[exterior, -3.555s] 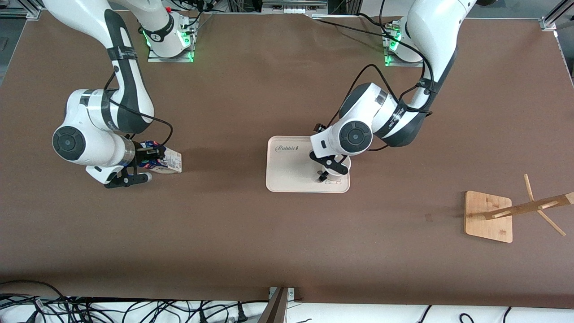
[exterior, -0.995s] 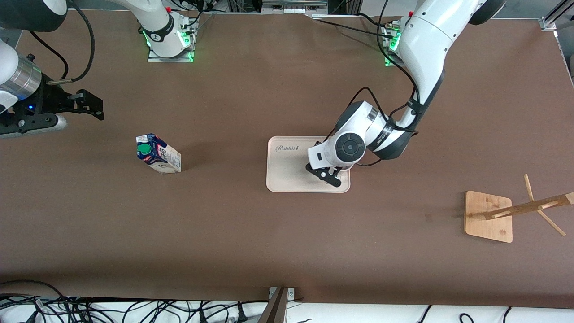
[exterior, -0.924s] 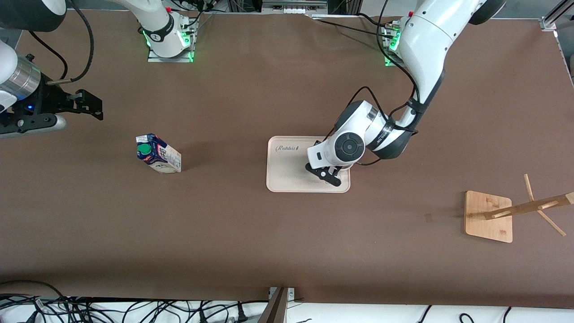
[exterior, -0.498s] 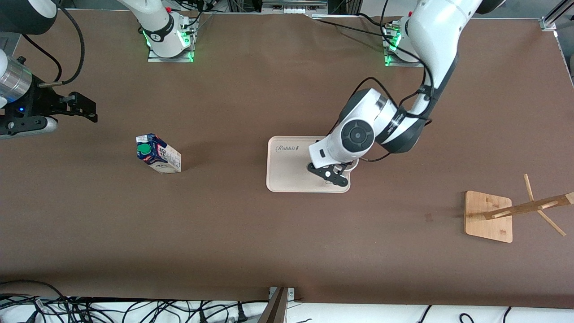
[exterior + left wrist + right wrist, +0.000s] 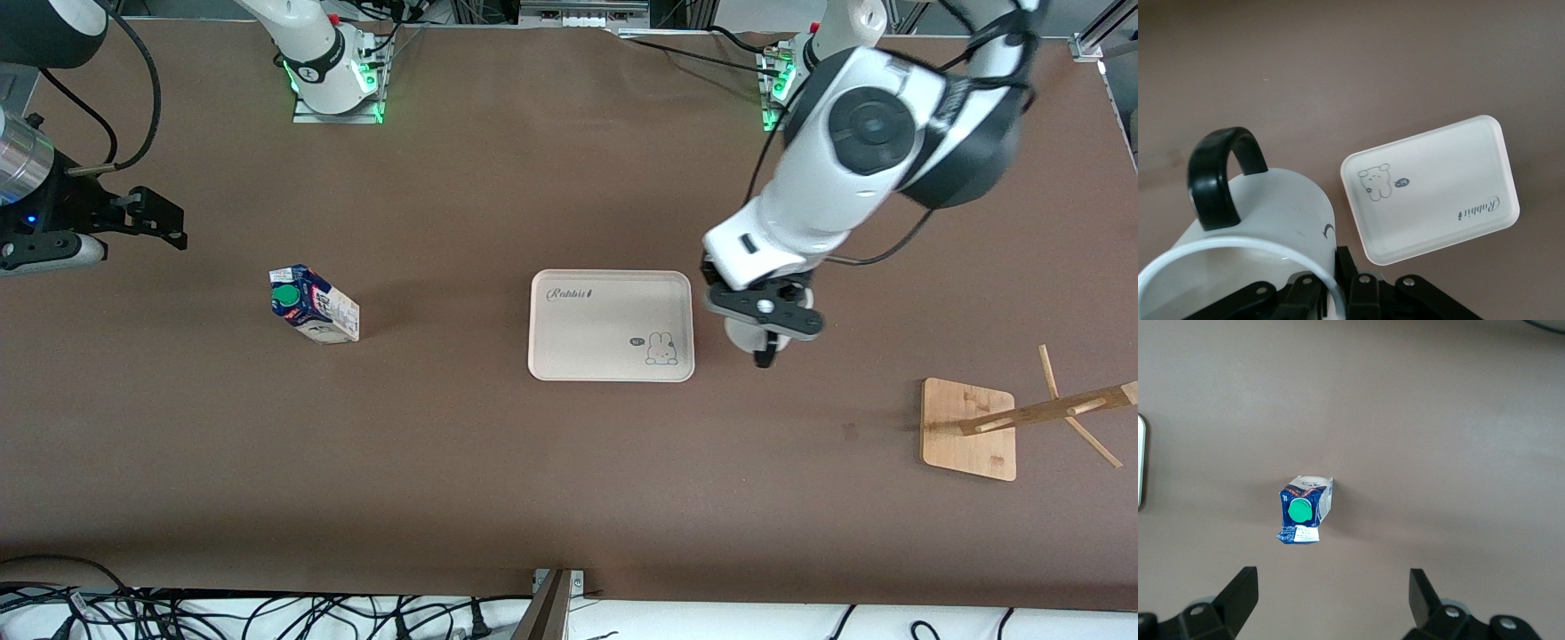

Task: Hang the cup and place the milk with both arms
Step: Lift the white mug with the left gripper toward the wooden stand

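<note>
My left gripper (image 5: 763,348) is shut on the rim of the white cup (image 5: 740,335) and holds it in the air over the bare table, beside the tray (image 5: 569,356) toward the left arm's end. The left wrist view shows the cup (image 5: 1271,220), its black handle (image 5: 1219,175) and my left gripper (image 5: 1335,283) pinching the rim. The milk (image 5: 313,305) stands upright on the table toward the right arm's end. My right gripper (image 5: 158,220) is open and empty, high over the table beside the milk. The right wrist view looks down on the milk (image 5: 1303,511) past my right gripper (image 5: 1331,593).
The cream tray (image 5: 1451,180) with a rabbit print lies mid-table with nothing on it. A wooden cup rack (image 5: 969,428) with slanted pegs stands toward the left arm's end, nearer to the front camera. Cables lie along the front edge.
My left arm has lifted the cup off the tray and carried it up and toward the left arm's end. My right gripper has drifted slightly; the milk has not moved.
</note>
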Motion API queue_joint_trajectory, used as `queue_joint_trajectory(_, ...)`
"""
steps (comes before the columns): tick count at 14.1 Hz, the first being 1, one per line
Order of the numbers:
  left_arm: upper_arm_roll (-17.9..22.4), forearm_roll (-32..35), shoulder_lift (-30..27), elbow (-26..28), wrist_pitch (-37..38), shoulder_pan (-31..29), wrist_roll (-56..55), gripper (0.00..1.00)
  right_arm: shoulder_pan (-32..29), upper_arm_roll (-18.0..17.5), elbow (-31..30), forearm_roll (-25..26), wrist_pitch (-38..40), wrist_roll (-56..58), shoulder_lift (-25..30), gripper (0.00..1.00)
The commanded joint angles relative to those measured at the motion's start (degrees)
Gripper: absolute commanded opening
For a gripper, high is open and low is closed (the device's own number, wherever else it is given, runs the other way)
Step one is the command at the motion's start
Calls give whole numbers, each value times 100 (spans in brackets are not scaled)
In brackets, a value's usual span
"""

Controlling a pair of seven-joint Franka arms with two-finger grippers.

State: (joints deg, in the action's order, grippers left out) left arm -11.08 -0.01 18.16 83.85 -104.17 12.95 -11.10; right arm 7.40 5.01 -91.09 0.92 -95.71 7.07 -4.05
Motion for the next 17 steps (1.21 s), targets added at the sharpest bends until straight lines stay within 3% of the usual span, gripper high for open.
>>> queue_joint_trajectory(1,561,-638,-111,105,-15,-109,-24,0,-125,-150,-93,110,-79,-30,114,100)
queue_joint_trajectory(6,941,-798,-41,-194,-59,-434,37,0,-125,-150,-93,102,-79,-39,106,100)
queue_joint_trajectory(10,950,-1288,-23,-500,-16,-1039,609,0,-125,-150,-93,102,-79,-48,106,100)
queue_joint_trajectory(14,941,-1562,442,-1054,143,-1444,783,0,-125,-176,-84,93,-62,-56,132,100)
queue_joint_trajectory(17,950,-1888,565,-1064,134,-1716,846,0,-125,-176,-84,84,-71,-56,123,100)
